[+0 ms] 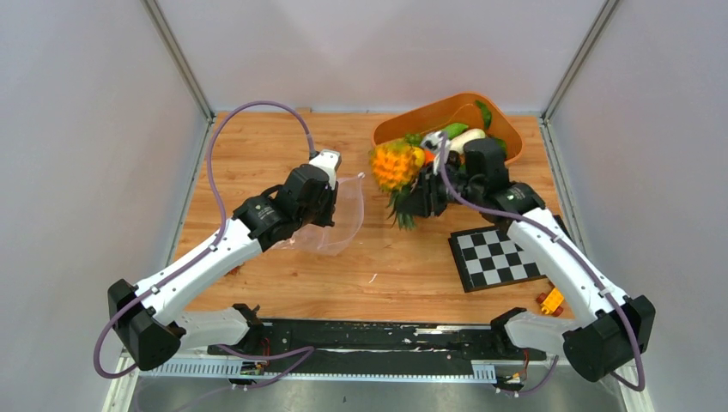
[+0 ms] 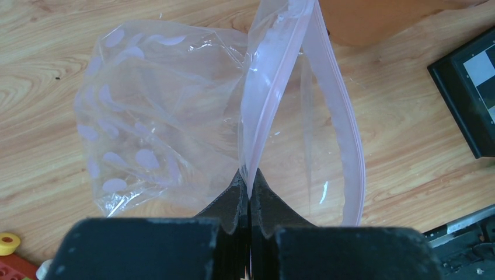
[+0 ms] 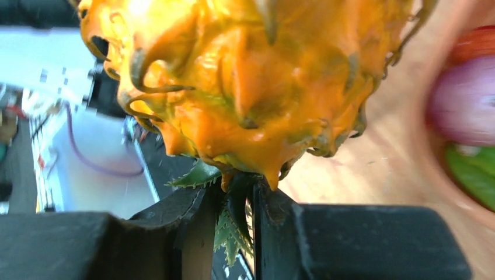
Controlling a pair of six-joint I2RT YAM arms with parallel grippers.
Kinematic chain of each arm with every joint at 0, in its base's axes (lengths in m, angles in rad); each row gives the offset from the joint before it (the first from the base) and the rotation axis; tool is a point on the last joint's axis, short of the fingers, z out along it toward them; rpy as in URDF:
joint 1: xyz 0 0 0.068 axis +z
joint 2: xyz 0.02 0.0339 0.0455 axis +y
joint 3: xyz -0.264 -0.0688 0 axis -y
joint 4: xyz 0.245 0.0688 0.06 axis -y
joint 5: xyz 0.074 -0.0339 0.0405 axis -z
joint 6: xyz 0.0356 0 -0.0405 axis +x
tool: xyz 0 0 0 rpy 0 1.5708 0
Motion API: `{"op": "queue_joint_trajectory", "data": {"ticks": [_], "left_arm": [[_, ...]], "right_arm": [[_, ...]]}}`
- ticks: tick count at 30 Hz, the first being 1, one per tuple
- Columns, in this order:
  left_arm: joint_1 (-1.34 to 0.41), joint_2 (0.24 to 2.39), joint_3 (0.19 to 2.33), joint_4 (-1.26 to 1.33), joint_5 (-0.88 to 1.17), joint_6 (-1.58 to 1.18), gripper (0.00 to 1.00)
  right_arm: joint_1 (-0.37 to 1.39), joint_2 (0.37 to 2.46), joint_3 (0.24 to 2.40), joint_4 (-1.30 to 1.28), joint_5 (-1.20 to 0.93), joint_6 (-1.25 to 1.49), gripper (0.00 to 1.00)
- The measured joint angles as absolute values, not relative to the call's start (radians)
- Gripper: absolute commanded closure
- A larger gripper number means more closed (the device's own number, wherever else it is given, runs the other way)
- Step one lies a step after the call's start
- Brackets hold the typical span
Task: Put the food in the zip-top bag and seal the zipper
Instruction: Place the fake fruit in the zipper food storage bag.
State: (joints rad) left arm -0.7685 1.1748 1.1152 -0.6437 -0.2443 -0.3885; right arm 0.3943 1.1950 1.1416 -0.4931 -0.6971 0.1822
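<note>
— Where is the zip-top bag (image 2: 146,116)?

— At about 9 o'clock from the middle of the counter (image 1: 257,154). Its dotted body rests crumpled on the wood, and one side of its mouth is raised.

— And the left hand (image 2: 249,178)?

— It is clamped tight on the bag's mouth edge, with the plastic pinched between its two fingers. The zipper (image 2: 344,134) is unsealed. One pinkish strip rises straight from the fingers toward 12 o'clock in the wrist view. The other bows out toward 3 o'clock, so the mouth gapes.

— What about the right hand (image 3: 236,198)?

— It is closed on the pineapple (image 1: 393,165), gripping it by the green leafy crown. The orange body sticks out beyond the fingertips.

— Where is the pineapple relative to the bag?

— From above it is just beside the bag's mouth, at the bag's 2 o'clock. I cannot tell whether they touch.

— And the other food?

— It is in the orange tub (image 1: 446,112), which is tipped at the counter's 1 o'clock. A white radish (image 1: 468,137) and a green piece (image 1: 453,130) show there, right behind the right hand. Other pieces show too, some partly hidden or blurred.

— Anything else?

— A checkerboard (image 1: 496,257) lies flat at 4 o'clock, partly under the right arm.
</note>
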Motion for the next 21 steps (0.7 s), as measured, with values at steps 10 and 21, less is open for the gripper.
{"op": "queue_joint_trajectory", "data": {"ticks": [10,21], "left_arm": [[-0.768,1.159,1.112,-0.643,-0.249,-0.403,0.97],[-0.768,1.113,1.092,-0.635,-0.231,-0.402,0.84]], "right_arm": [[0.694,1.247,1.176,-0.707,-0.611,-0.002,0.88],[0.73,1.366,1.222,-0.793,-0.477,-0.068,0.74]]}}
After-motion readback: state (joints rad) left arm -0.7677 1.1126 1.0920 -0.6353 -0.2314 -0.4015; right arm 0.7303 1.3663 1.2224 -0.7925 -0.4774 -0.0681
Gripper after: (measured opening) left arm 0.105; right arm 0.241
